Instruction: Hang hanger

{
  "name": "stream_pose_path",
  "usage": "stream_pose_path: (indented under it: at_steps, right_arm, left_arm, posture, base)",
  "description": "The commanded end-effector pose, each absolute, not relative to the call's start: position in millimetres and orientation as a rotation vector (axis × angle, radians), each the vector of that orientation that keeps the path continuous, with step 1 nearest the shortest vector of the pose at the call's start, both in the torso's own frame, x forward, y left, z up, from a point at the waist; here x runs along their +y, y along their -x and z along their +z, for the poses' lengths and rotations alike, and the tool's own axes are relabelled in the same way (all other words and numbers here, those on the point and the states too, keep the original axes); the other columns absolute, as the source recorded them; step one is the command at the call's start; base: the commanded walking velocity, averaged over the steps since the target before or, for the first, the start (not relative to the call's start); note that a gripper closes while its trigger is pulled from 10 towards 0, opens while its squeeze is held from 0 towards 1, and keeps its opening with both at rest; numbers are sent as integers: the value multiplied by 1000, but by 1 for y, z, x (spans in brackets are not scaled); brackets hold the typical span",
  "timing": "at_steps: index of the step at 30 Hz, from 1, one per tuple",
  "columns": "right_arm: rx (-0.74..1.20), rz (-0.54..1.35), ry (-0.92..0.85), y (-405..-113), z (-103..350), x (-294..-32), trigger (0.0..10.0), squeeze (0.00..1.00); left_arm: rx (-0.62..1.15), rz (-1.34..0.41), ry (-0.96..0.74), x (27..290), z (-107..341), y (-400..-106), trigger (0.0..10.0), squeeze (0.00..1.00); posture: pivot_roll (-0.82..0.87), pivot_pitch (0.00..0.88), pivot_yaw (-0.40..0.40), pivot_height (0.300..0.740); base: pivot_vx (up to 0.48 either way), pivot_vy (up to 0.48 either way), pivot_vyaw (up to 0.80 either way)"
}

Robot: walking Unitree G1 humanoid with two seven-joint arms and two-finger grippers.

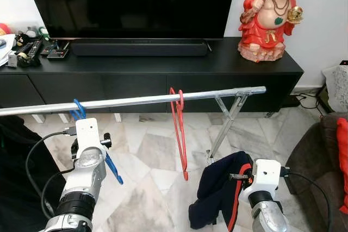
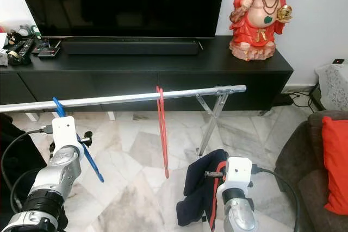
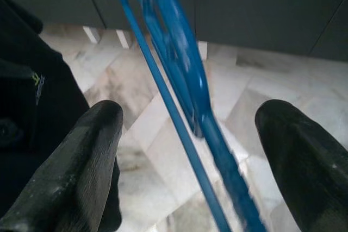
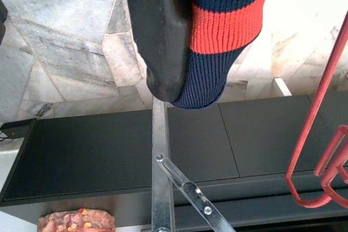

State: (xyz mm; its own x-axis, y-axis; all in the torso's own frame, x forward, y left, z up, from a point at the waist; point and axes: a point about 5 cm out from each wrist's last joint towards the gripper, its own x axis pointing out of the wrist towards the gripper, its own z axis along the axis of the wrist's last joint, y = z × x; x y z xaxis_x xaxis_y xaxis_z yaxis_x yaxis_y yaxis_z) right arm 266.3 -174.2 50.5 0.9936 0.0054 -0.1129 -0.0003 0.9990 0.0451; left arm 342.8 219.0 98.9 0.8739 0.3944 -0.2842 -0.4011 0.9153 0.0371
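My head cameras look forward and down from close by at the long silver metal rail, sharing it and the black TV cabinet, while my wrist cameras sit nearer, facing that cabinet.

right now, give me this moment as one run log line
blue hanger hooked on rail | left gripper open around it | right gripper shut on garment | red hanger on rail
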Motion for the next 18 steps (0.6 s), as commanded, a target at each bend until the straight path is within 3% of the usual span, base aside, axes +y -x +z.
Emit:
stream_pose_path:
  at_steps: [1,10,11,12,13,14,15,18]
  right_arm:
    - [97,3,-43,-268,54,-175,10000,0]
    - [98,6,-48,-269,53,-172,10000,0]
    - [98,6,-48,-269,53,-172,10000,0]
    - [97,6,-49,-269,53,-172,10000,0]
    - [98,5,-48,-269,53,-172,10000,0]
    - [98,5,-48,-269,53,-172,10000,0]
    - [98,5,-48,-269,53,-172,10000,0]
    - [98,4,-49,-268,53,-173,10000,0]
  left_arm:
    - [265,420,4,224,102,-343,10000,0]
    - [202,396,-16,226,105,-348,10000,0]
    - [204,397,-14,227,104,-349,9176,0]
    - [204,398,-12,228,104,-349,9176,0]
    - [207,402,-13,230,103,-349,3451,0]
    - [209,404,-14,231,102,-349,3451,0]
    - [209,405,-15,231,101,-349,0,0]
    - [196,370,27,230,99,-350,0,0]
  posture:
    - [-54,95,-11,721]
    - [-54,97,-10,721]
    - [-54,99,-10,721]
    - [-54,99,-10,721]
    - [-55,97,-10,721]
    - [-55,97,-10,721]
    - [-56,99,-10,721]
    - [-56,99,-10,721]
  base:
    - [0,0,0]
    - [0,0,0]
    - [0,0,0]
    - [0,0,0]
    - [0,0,0]
    - [0,0,0]
    - [0,0,0]
    - [0,0,0]
